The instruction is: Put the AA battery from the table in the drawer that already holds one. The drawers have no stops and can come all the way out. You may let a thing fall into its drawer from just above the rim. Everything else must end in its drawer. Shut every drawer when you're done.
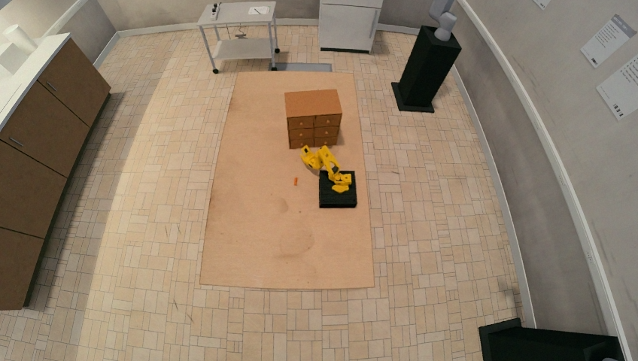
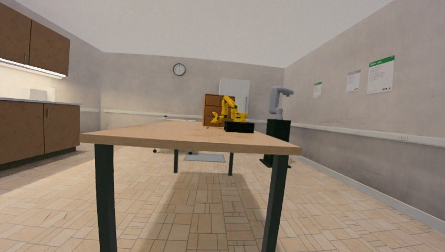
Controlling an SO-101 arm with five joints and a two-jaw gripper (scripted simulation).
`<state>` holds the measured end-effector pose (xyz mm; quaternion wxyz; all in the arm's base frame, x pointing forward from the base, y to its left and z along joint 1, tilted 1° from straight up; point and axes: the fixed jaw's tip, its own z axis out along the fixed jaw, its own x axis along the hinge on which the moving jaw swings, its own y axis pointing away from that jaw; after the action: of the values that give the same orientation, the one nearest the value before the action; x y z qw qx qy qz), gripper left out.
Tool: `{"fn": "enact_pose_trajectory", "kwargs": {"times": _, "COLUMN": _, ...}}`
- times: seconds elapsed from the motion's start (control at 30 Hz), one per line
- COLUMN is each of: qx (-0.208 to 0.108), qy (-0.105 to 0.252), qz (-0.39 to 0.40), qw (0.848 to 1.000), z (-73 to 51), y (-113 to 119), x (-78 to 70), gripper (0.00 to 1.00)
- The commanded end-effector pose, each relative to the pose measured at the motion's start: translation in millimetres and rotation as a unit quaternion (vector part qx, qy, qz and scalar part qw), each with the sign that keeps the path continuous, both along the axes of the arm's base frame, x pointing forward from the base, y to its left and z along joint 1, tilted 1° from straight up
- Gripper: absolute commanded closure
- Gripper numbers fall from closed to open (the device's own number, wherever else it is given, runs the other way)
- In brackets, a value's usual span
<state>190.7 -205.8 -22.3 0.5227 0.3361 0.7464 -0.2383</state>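
Note:
The small orange AA battery (image 1: pixel 295 180) lies on the table, left of the arm's black base (image 1: pixel 337 189). The brown drawer chest (image 1: pixel 313 114) stands at the back of the table with two columns of three drawers, all looking shut. My yellow gripper (image 1: pixel 306 159) hangs just in front of the chest's bottom left drawers, slightly open and empty. It is apart from the battery, which lies nearer the camera and a little left. In the side view the gripper (image 2: pixel 214 119) points down to the left in front of the chest (image 2: pixel 210 105). What the drawers hold is hidden.
The wooden table (image 1: pixel 288 178) stands in a tiled room. A black pedestal with a grey arm (image 1: pixel 425 67) stands off the table at the back right. A white cart (image 1: pixel 239 31) and a white cabinet (image 1: pixel 349 24) stand behind it.

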Motion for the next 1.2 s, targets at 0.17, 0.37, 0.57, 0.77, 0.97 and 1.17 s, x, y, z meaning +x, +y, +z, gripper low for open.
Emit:
{"fn": "enact_pose_trajectory", "kwargs": {"times": 0.17, "qx": 0.011, "qy": 0.017, "qz": 0.005, "qw": 1.000, "z": 12.2, "y": -3.0, "x": 5.1, "gripper": 0.79}}
{"fn": "enact_pose_trajectory", "kwargs": {"times": 0.37, "qx": 0.029, "qy": 0.035, "qz": 0.005, "qw": 0.999, "z": 21.3, "y": -5.1, "x": 6.3, "gripper": 0.79}}
{"fn": "enact_pose_trajectory", "kwargs": {"times": 0.57, "qx": 0.042, "qy": 0.047, "qz": 0.005, "qw": 0.998, "z": 27.6, "y": -5.2, "x": 6.0, "gripper": 0.79}}
{"fn": "enact_pose_trajectory", "kwargs": {"times": 0.77, "qx": 0.061, "qy": 0.064, "qz": 0.005, "qw": 0.996, "z": 37.1, "y": -3.7, "x": 4.0, "gripper": 0.79}}
{"fn": "enact_pose_trajectory", "kwargs": {"times": 0.97, "qx": 0.079, "qy": 0.082, "qz": 0.005, "qw": 0.993, "z": 46.4, "y": 0.0, "x": 0.2, "gripper": 0.79}}
{"fn": "enact_pose_trajectory", "kwargs": {"times": 1.17, "qx": 0.092, "qy": 0.094, "qz": 0.005, "qw": 0.991, "z": 52.4, "y": 3.5, "x": -3.3, "gripper": 0.79}}
